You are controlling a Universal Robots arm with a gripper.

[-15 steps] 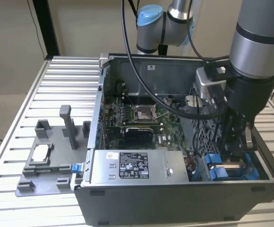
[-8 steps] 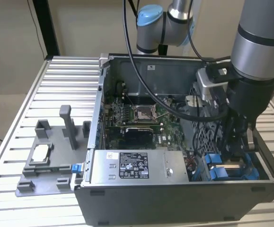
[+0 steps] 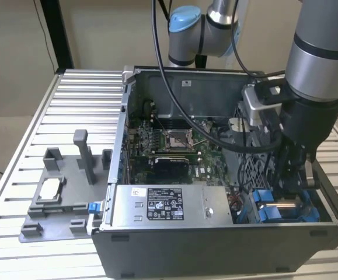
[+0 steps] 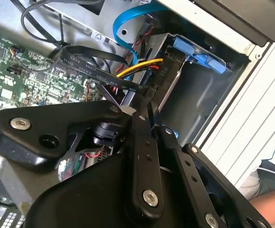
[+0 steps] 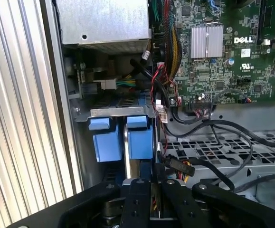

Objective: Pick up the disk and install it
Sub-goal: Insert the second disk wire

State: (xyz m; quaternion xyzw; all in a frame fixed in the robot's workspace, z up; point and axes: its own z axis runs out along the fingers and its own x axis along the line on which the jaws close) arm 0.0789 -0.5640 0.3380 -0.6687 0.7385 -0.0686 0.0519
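The disk stands on edge in the case's drive bay, its blue carrier showing straight ahead of the fingers. The gripper has its fingers nearly closed, clamped on the disk's thin silver edge.

Arm, right side of the exterior view: thick silver-grey tube, dark grey band near its top edge, black wrist section below. Second joint at top centre: silver housing, pale blue round cap. Black cables loop down from the top of the frame. Gripper in the second wrist view: matte black flat links, rounded ends, silver screw heads at the pivots. The same black links and small screws show in the first wrist view.
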